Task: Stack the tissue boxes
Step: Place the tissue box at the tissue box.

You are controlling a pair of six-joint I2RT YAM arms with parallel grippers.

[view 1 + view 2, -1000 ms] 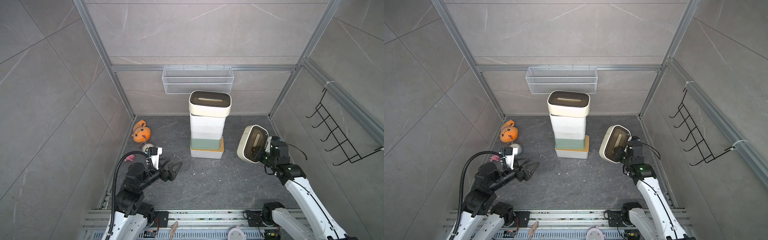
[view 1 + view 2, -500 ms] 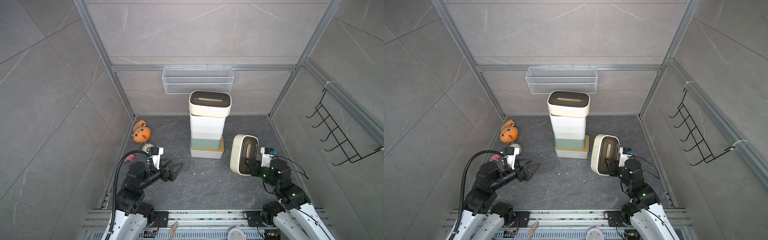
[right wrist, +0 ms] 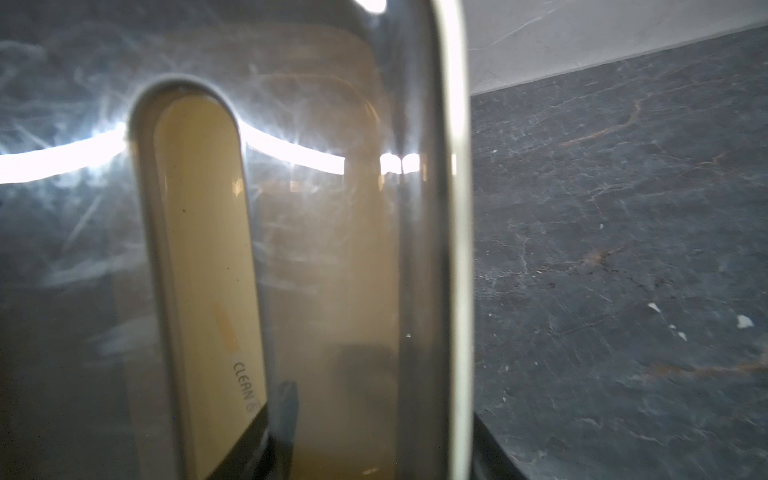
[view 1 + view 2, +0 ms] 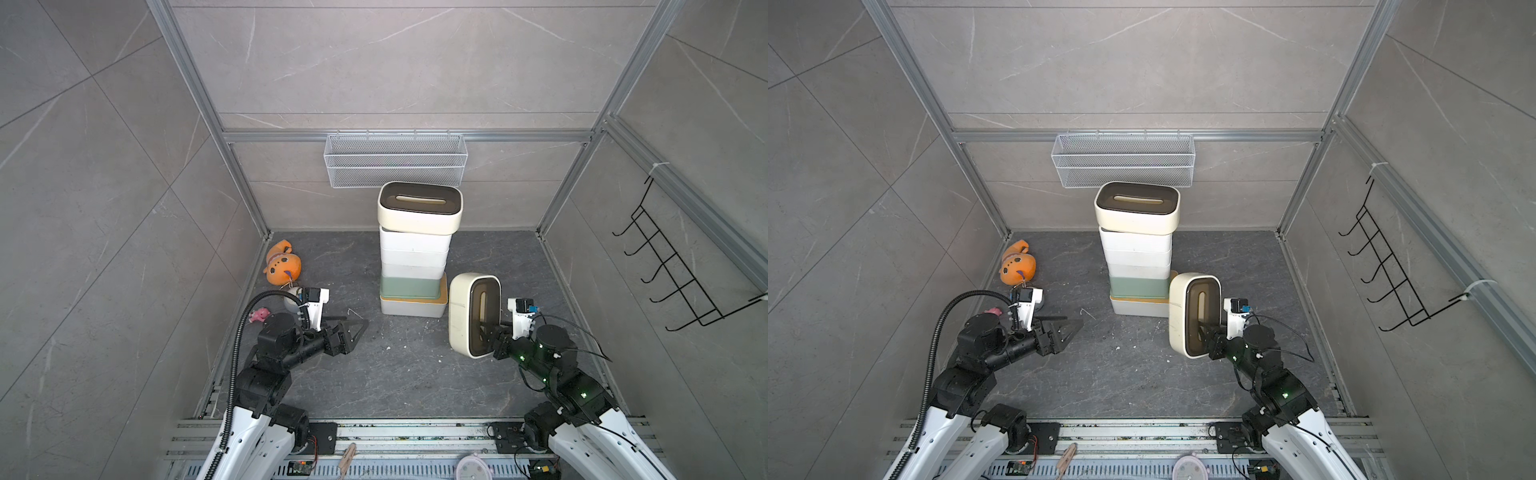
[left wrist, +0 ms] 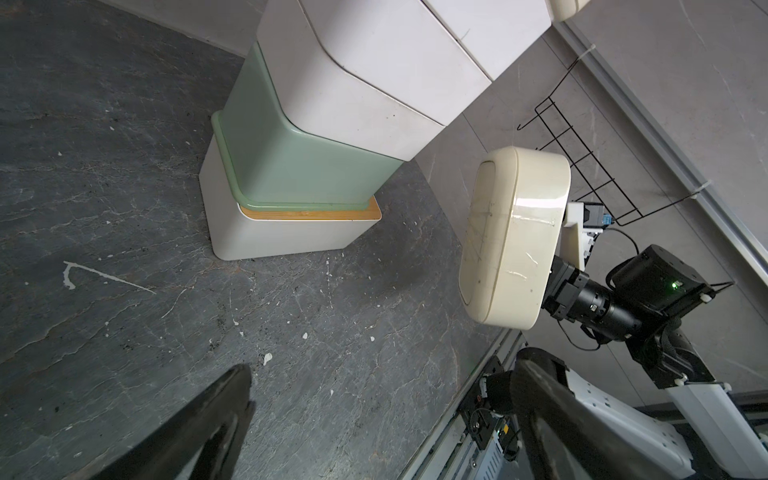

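Several tissue boxes form a stack at the back middle of the floor. Its bottom box is white with a bamboo lid, a pale green box lies on that, white ones follow, and a cream box with a brown lid is on top. My right gripper is shut on another cream tissue box, one finger in the lid's slot. This box is held on end in the air, just right of the stack. My left gripper is open and empty, left of the stack.
A white wire mesh basket hangs on the back wall above the stack. A black hook rack is on the right wall. An orange plush toy and a small pink thing lie by the left wall. Walls close in three sides.
My right arm has brought the cream box leftward, from the right to beside the stack. The left arm has stayed put.
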